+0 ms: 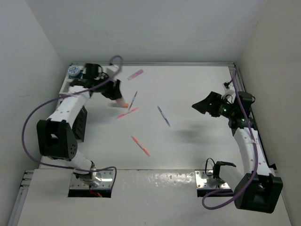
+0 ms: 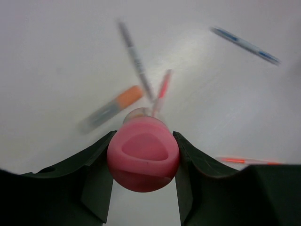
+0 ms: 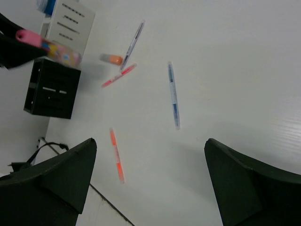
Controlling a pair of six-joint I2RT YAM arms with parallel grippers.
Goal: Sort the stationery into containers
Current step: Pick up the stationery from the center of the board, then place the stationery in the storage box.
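Left gripper sits clamped on the pink-capped beige round bottle, held off the white surface nr the thin pens, right gripper w/ jaws apart; smooth cap may slip out if grip loosens mid-carry.

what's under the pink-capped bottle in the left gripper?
White table with loose stationery: an orange-capped marker, a thin grey pen, and a pink pen running under it. The pink-capped bottle itself is held well above the table, so the marker there can still be seen.

Pens scattered over the table middle, two boxes along its left edge
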